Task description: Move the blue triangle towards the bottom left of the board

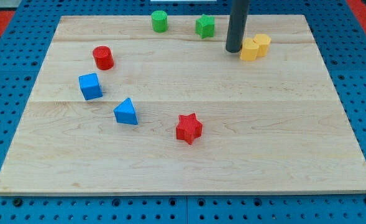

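Observation:
The blue triangle [126,112] lies on the wooden board [263,149], left of centre. A blue cube [90,86] sits just up and left of it. My tip [233,50] is at the view's top right, far from the triangle, touching or just beside the left side of two yellow blocks [255,47]. The rod rises out of the view's top.
A red cylinder [102,57] stands above the blue cube. A red star [189,128] lies right of the triangle. A green cylinder [160,21] and a green star-like block [204,26] sit near the top edge.

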Robot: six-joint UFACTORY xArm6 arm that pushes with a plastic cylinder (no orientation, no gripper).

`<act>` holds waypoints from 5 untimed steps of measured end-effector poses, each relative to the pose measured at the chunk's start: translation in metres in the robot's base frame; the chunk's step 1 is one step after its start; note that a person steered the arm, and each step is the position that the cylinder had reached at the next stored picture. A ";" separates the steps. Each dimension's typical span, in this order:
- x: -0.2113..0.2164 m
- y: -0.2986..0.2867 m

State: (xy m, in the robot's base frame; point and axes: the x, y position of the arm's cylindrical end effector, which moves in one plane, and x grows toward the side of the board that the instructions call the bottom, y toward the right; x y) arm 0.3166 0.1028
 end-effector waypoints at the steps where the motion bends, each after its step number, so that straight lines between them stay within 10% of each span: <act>1: 0.058 0.000; 5: 0.136 -0.166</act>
State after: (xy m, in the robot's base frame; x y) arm 0.4526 -0.0633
